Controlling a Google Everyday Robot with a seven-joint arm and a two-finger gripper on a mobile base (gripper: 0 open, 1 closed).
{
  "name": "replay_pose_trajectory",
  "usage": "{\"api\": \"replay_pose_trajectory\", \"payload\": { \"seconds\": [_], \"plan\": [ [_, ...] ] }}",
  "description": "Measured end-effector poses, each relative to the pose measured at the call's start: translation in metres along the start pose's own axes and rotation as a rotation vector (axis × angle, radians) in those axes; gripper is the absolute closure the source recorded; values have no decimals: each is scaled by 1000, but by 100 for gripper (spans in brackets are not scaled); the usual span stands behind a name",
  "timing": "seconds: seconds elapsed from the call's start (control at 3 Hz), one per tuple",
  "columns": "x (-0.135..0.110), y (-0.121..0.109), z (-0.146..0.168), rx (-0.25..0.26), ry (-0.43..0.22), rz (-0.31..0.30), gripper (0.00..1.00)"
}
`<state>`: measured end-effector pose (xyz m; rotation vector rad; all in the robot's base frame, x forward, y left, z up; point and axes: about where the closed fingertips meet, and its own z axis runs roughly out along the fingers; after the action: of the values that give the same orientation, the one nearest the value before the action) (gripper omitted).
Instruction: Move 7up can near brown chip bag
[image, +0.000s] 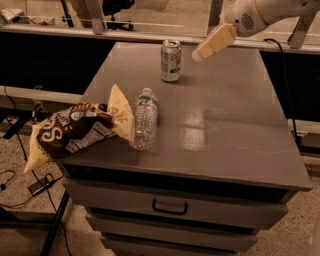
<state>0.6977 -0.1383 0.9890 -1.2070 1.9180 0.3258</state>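
Upright silvery-white 7up can (171, 61) sits just left of the cream-coloured gripper (214, 43) (can't tell if it's open or closed) — crinkled dark-brown chip bag (75, 129) lies way off front-left.

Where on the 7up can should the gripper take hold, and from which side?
Probably its mid-body, from the right. The can stands upright with bare side walls, and the gripper hangs above and right of it; the bottle lies apart in front.

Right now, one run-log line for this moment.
can: upright, rear | gripper: right of can, apart | bag: left edge | bottle: lying beside bag
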Motion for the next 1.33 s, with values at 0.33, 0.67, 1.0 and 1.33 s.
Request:
{"api": "replay_pose_trajectory", "payload": {
  "seconds": [0.33, 0.67, 1.0, 1.33],
  "plan": [
    [-28, 1, 30, -40, -87, 61, 0],
    [-35, -4, 61, -19, -106, 114, 0],
    [-33, -6, 94, -3, -131, 158, 0],
    [-39, -3, 118, -1, -165, 171, 0]
  ]
}}
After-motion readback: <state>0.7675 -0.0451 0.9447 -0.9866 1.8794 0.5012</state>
